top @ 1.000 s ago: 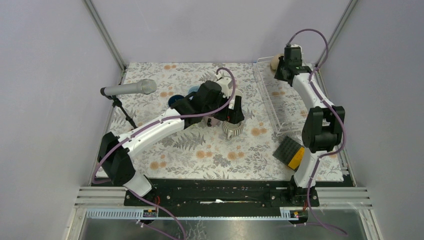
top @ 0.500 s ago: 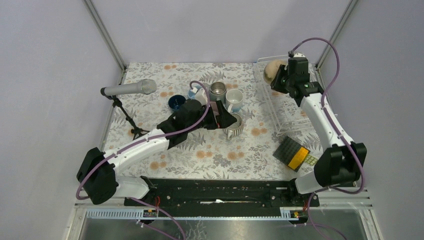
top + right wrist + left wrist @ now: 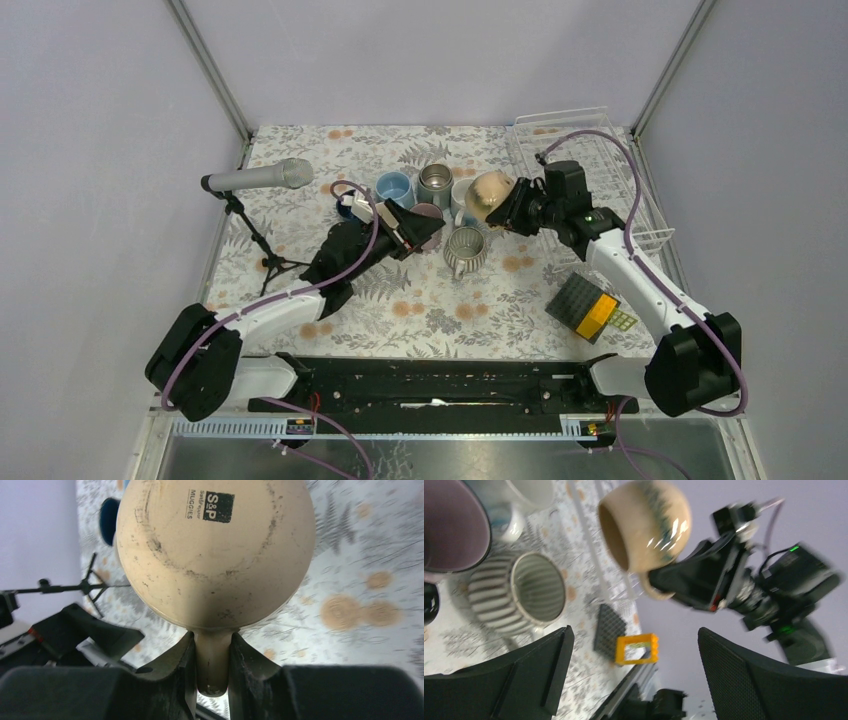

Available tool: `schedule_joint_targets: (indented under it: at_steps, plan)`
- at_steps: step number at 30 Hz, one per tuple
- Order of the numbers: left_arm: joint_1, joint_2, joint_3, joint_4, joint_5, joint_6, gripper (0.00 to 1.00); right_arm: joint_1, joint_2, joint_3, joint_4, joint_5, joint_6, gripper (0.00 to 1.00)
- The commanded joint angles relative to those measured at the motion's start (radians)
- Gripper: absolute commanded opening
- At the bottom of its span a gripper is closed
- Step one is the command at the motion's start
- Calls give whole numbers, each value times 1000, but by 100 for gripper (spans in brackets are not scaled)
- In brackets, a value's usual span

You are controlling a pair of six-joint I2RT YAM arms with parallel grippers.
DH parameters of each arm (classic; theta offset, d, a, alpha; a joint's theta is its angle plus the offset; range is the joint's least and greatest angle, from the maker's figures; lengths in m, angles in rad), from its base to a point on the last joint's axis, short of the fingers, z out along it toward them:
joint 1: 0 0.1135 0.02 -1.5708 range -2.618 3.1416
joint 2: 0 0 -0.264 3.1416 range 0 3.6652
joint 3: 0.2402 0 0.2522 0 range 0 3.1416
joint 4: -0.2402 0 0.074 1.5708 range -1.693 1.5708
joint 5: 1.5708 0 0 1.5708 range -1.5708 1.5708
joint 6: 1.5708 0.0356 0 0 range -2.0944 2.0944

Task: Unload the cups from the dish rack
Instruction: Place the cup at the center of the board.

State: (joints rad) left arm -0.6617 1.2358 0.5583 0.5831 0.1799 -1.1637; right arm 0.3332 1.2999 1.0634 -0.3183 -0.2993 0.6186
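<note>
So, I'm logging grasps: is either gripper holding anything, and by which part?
The right gripper holds the tan mug by its handle, pinched between both fingers. The left gripper is open and holds nothing.

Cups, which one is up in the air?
The tan cup: the right gripper grips its handle and holds it in the air, while the other cups sit on the table.
</note>
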Motion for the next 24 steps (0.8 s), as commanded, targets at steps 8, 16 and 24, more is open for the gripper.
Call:
schedule_joint_targets:
  at_steps: [8, 16, 24]
  plan:
    - [92, 180, -102, 651, 106, -333, 99, 104, -87, -150, 514, -252, 343, 0]
    - [97, 243, -102, 767, 104, -416, 99, 140, -59, -200, 633, -297, 430, 0]
    - [99, 270, -86, 843, 99, -489, 89, 162, -69, -273, 772, -311, 516, 0]
